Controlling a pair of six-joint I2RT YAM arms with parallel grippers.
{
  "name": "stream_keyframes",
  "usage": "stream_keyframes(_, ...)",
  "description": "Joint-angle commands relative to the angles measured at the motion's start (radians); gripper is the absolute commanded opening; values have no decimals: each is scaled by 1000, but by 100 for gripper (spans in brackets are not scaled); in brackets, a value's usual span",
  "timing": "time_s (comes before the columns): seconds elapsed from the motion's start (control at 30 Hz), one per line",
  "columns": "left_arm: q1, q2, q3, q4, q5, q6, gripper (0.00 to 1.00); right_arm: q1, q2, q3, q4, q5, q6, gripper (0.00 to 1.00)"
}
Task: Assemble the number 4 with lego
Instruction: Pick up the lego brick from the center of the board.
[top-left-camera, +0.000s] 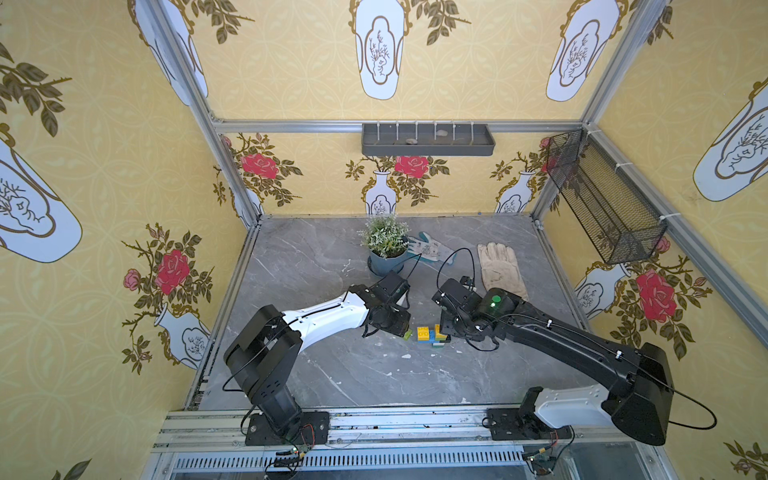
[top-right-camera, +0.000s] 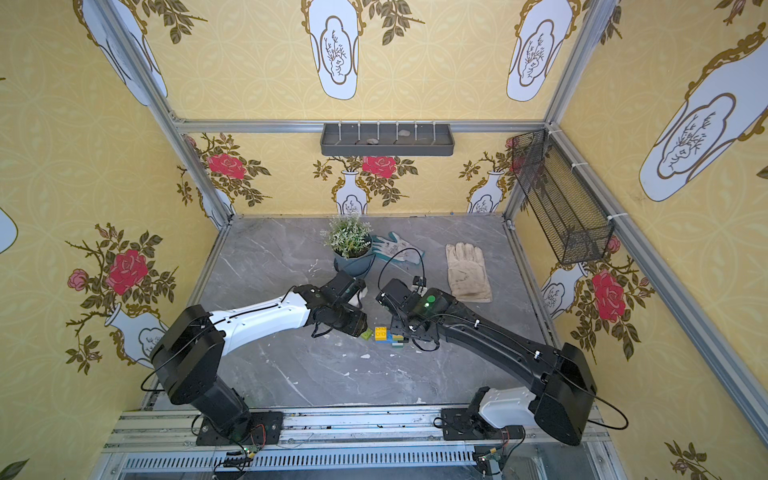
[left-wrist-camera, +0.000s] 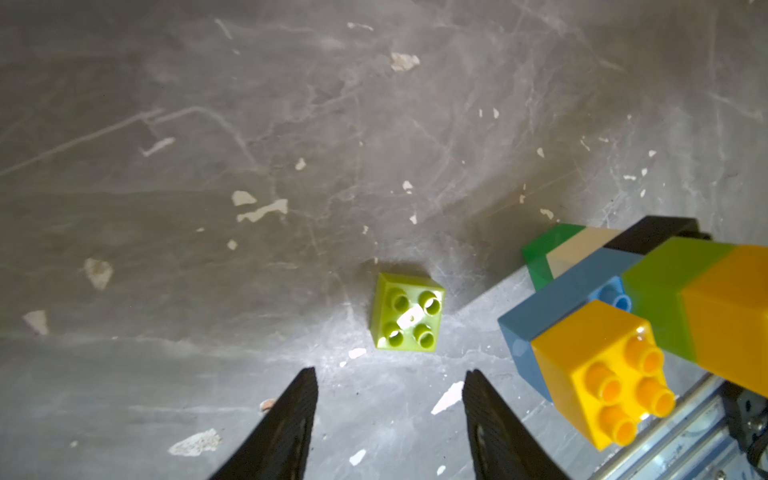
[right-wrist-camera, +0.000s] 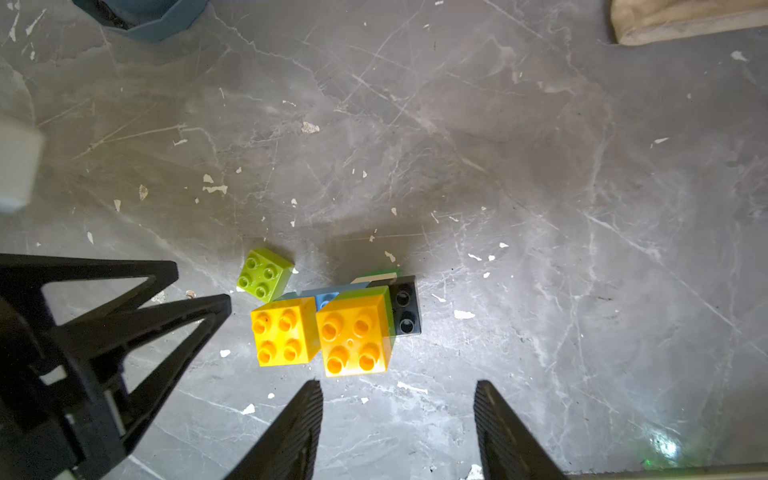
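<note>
Left wrist: our left fingers (left-wrist-camera: 291, 415), apart and empty, line up on the lime brick (left-wrist-camera: 409, 318); right fingers (right-wrist-camera: 299, 424) likewise apart, empty.

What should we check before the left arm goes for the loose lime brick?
1. Left gripper open and empty: ok.
2. Loose lime-green square plastic brick studs up on the grey marble tabletop: ok.
3. Brick ahead of the gap between the jaws: ok, though slightly turned.
4. Room for a jaw between the brick and the multicoloured brick figure: cannot tell.
5. Figure braced: not ok; right gripper is open and clear of it.
6. Studs of the short yellow prong bare: ok.
</note>
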Motion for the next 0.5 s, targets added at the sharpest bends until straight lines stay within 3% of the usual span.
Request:
stream_keyframes(0.0,-20,32,15,-4,-4,39,58,-2,-12,-8,-30,16,25,60)
stream_keyframes(0.47,-44,107,66,-31,-63,11,55,-15,-31,-15,-44,13,21,57)
